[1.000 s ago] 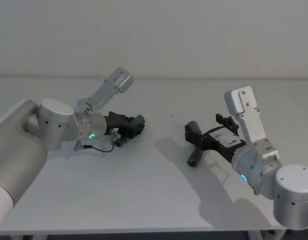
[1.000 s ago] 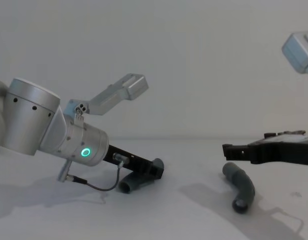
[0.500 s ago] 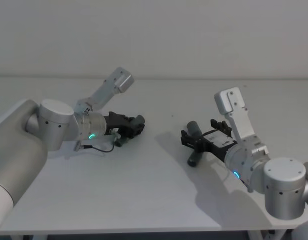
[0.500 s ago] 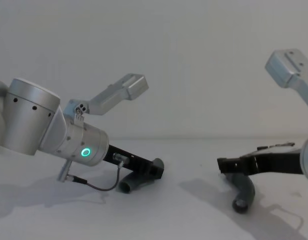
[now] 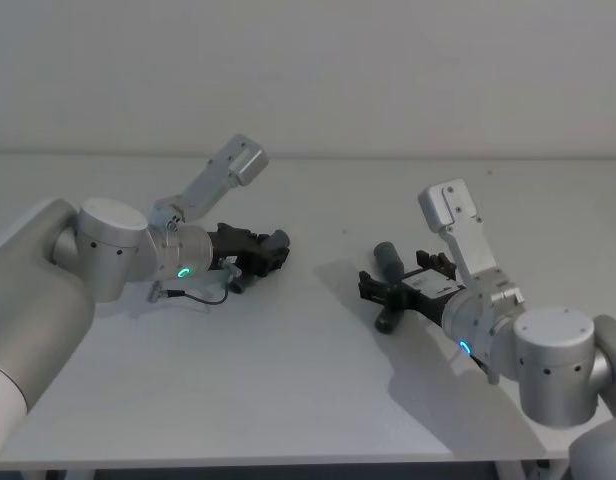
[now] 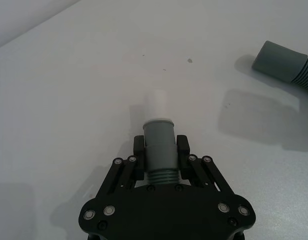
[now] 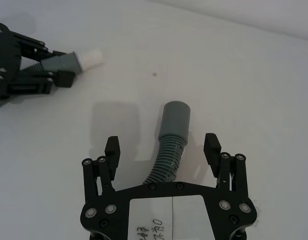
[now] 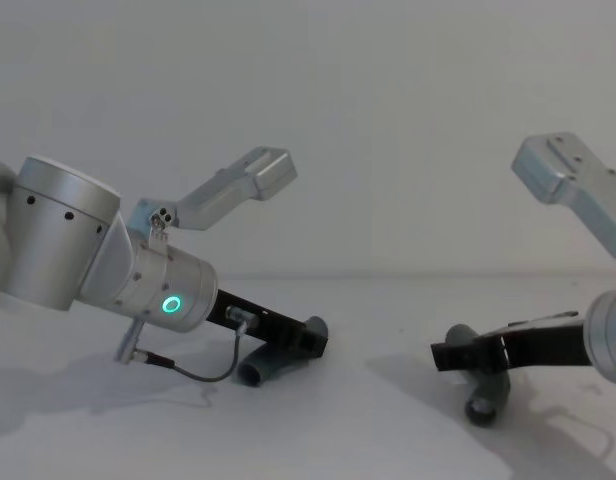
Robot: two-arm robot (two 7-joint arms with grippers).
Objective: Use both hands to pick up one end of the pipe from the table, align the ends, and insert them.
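Observation:
On the white table (image 5: 288, 380) my left gripper (image 6: 160, 146) is shut on one grey pipe piece (image 6: 159, 142) just behind its collar. Its lighter spigot end (image 6: 158, 104) points forward, low over the table. In the head view this gripper (image 5: 273, 250) is at centre left. My right gripper (image 7: 162, 146) is open and straddles the ribbed middle of the second pipe piece (image 7: 174, 120), a finger (image 7: 112, 148) on each side with gaps. That piece (image 5: 388, 260) lies on the table at centre right, with the right gripper (image 5: 373, 288) low over it. The chest view shows it (image 8: 485, 400) under the right gripper (image 8: 443, 355).
The left arm's silver body with its green ring (image 8: 171, 304) rests low at the left, a thin cable (image 8: 188, 372) looping beneath it. The right arm's silver elbow (image 5: 548, 370) is at the front right. A bare table stretch separates the two pipe pieces.
My right gripper has moved left and down until its open fingers straddle the right pipe piece. The left arm and its held piece have not moved.

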